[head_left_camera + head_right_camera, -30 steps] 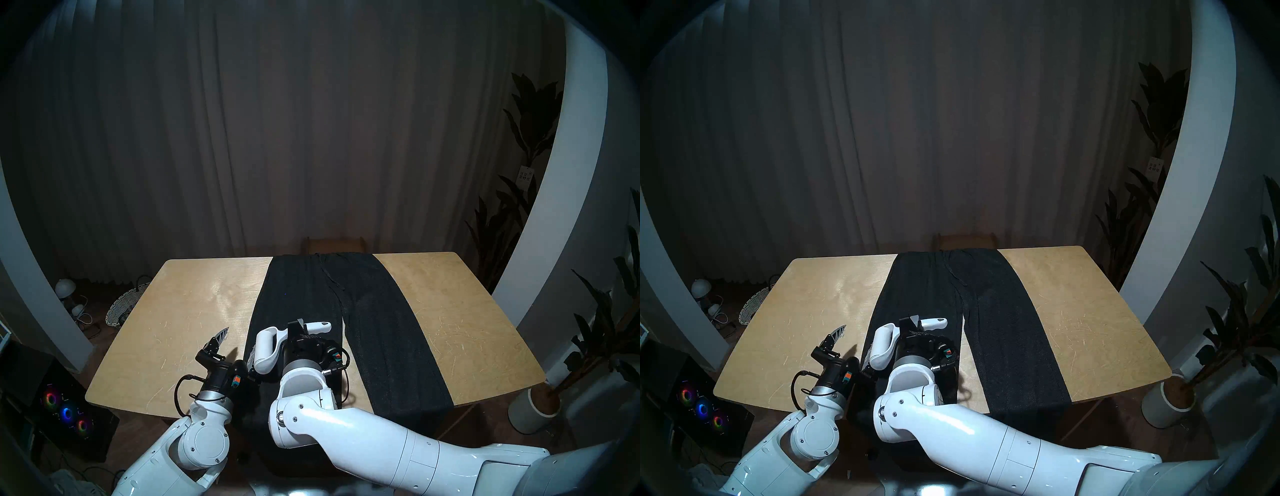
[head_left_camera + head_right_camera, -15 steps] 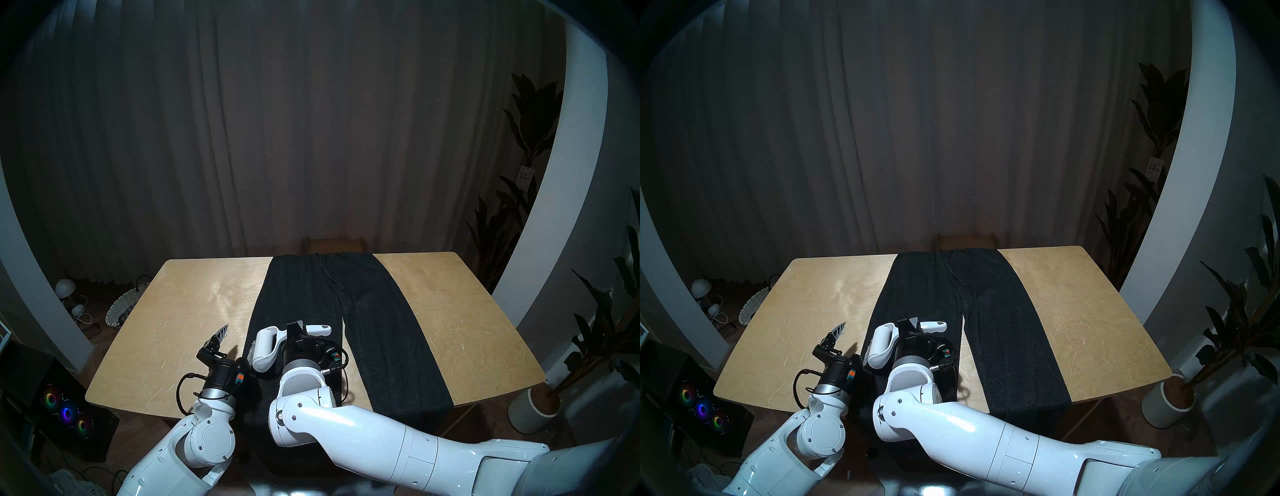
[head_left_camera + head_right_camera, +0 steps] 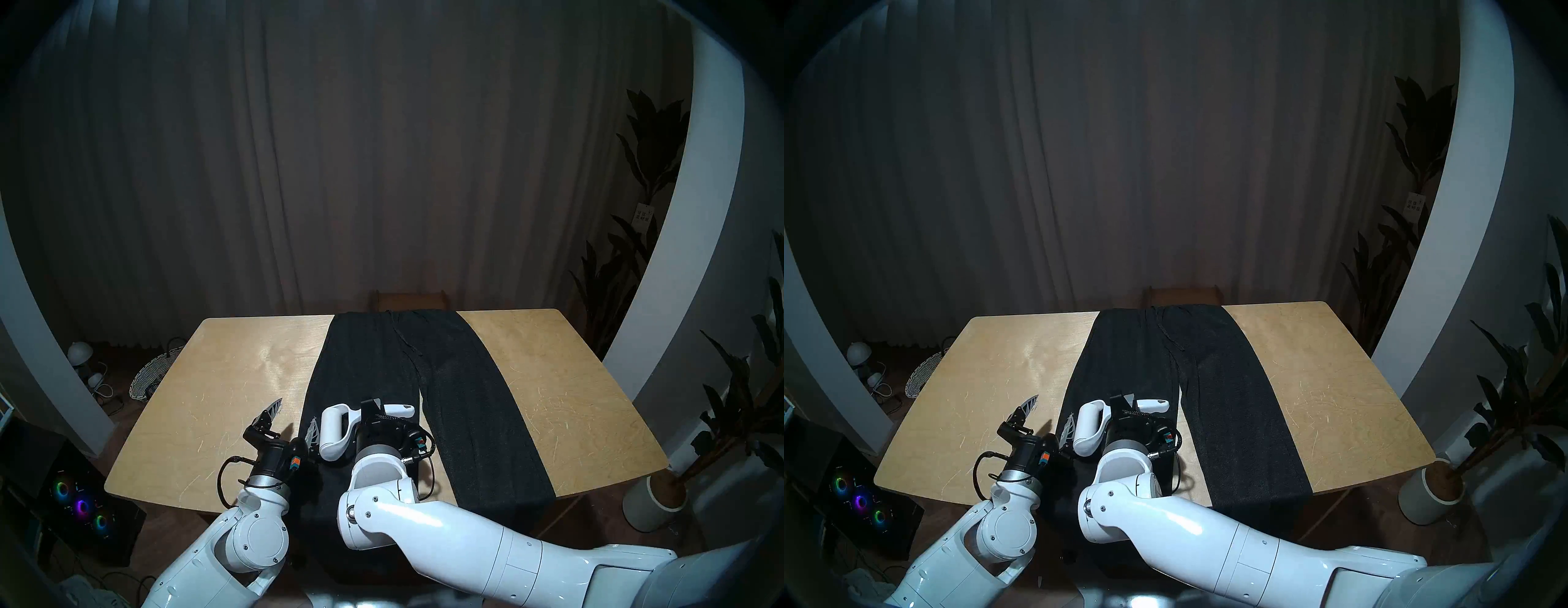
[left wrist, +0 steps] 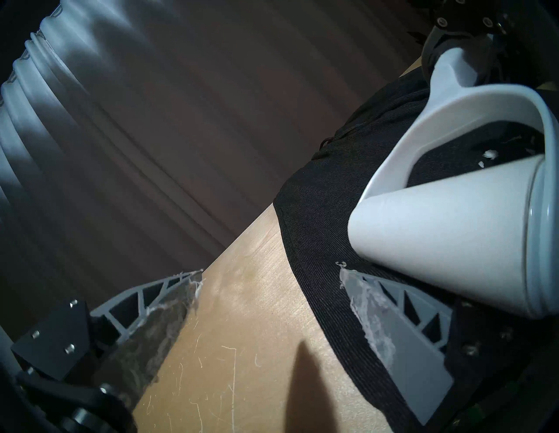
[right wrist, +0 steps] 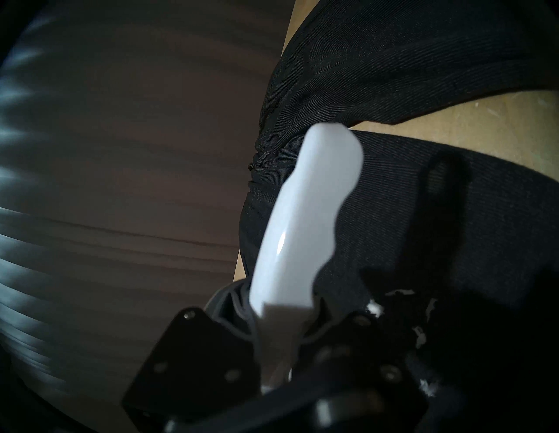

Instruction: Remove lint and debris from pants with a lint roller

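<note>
Lint roller (image 3: 335,431), an all-white plastic one with a cylindrical roll and ridged handle, sits clamped by its handle in the right gripper (image 3: 375,409), roll low over the near left leg of the charcoal-black knit pants (image 3: 458,407) on the pale wooden table (image 3: 220,382). Left gripper (image 4: 269,284) is spread wide, one finger (image 4: 402,329) on the cloth just beside the roll. Pressed too hard, the roll could bunch the loose knit or strike that finger; the tiny white flecks (image 4: 487,157) lie beyond the roll.

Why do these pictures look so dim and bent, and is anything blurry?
Head views: dim room, fisheye bending the table edges, glare left of the pants. Right wrist view: lint roller handle soft, out of focus. Left wrist view: a finger shadow on wood.
</note>
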